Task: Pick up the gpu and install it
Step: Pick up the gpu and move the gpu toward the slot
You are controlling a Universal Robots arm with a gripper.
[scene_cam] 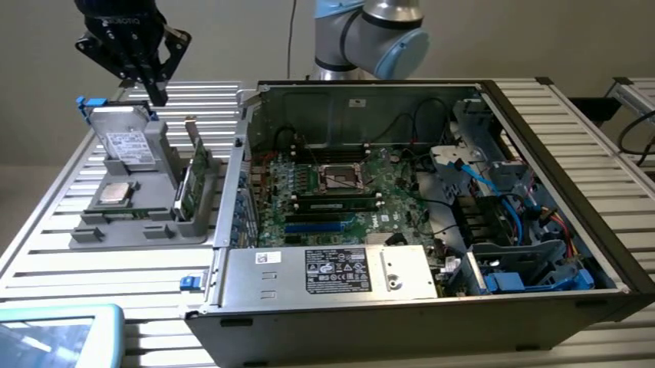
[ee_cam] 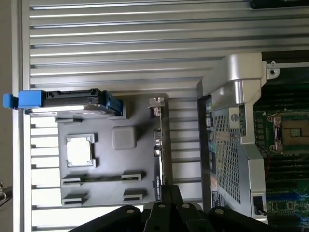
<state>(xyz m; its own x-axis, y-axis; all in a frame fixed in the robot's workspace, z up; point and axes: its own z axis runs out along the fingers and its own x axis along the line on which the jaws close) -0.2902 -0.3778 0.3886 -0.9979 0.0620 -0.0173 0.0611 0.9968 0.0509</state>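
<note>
The gpu (scene_cam: 193,180) stands on its edge in a slot of the grey holder tray (scene_cam: 97,234), green board upright with its thin metal bracket at the far end. From the wrist view the gpu (ee_cam: 161,145) appears edge-on as a thin dark strip. My black gripper (scene_cam: 156,93) hangs shut and empty well above the tray, over the gpu. Its fingertips (ee_cam: 170,194) sit together high above the card. The open computer case (scene_cam: 430,207) lies to the exterior view's right of the tray, its motherboard (scene_cam: 338,199) exposed.
On the same tray, a silver hard drive (scene_cam: 130,146) with blue clips stands upright and a CPU (scene_cam: 113,193) lies flat. A tablet (scene_cam: 51,333) sits at the near corner of the slatted aluminium table (scene_cam: 41,253). The arm's base (scene_cam: 363,38) rises behind the case.
</note>
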